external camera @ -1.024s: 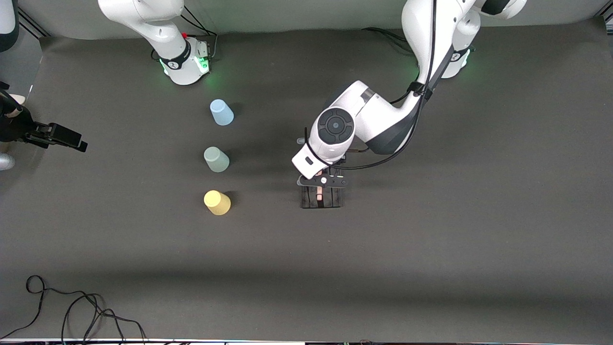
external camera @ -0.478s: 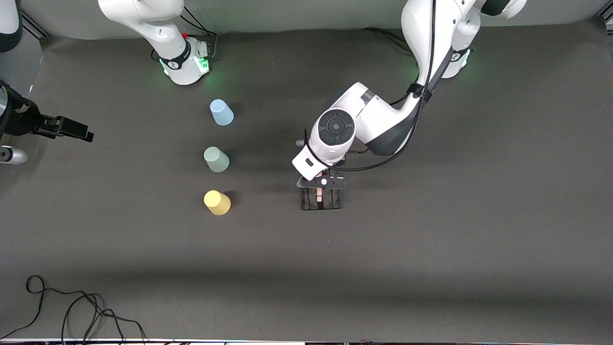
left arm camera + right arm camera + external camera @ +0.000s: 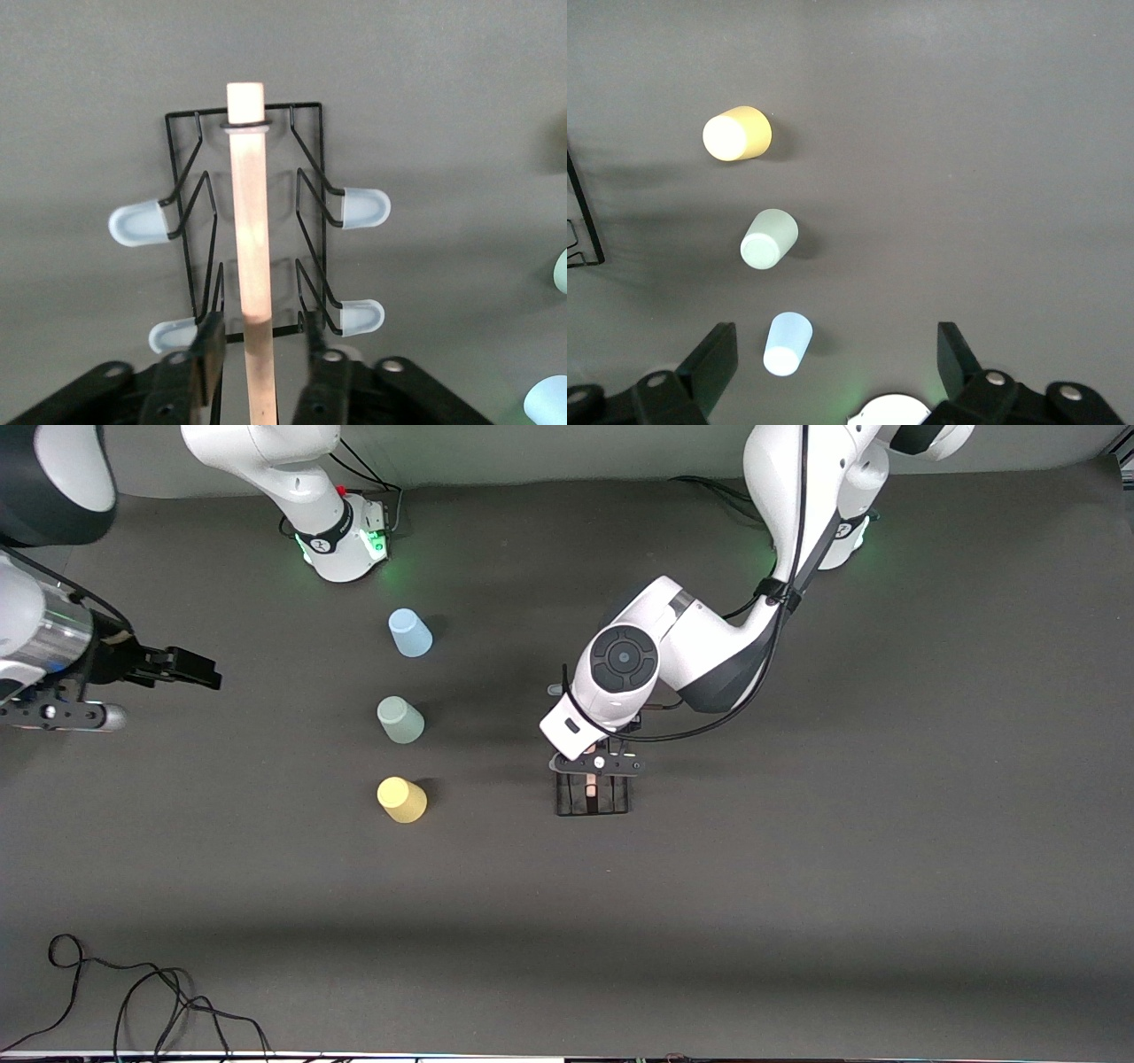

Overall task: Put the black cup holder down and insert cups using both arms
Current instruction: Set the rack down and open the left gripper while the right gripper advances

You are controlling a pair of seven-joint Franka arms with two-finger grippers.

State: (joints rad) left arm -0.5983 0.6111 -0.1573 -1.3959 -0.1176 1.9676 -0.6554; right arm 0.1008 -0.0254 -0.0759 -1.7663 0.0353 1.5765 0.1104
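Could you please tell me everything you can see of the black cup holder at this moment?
The black cup holder is a thin black wire rack, rectangular, with a light wooden rod as a handle down its middle and prongs tipped with translucent whitish caps; four caps show. It sits near the table's middle, toward the left arm's end from the yellow cup. The left gripper straddles the rod, fingers open on either side, with a gap showing. No cups are on it.

A dark grey desk (image 3: 797, 886) carries a loose black cable (image 3: 133, 1001), coiled at its edge nearest the front camera.
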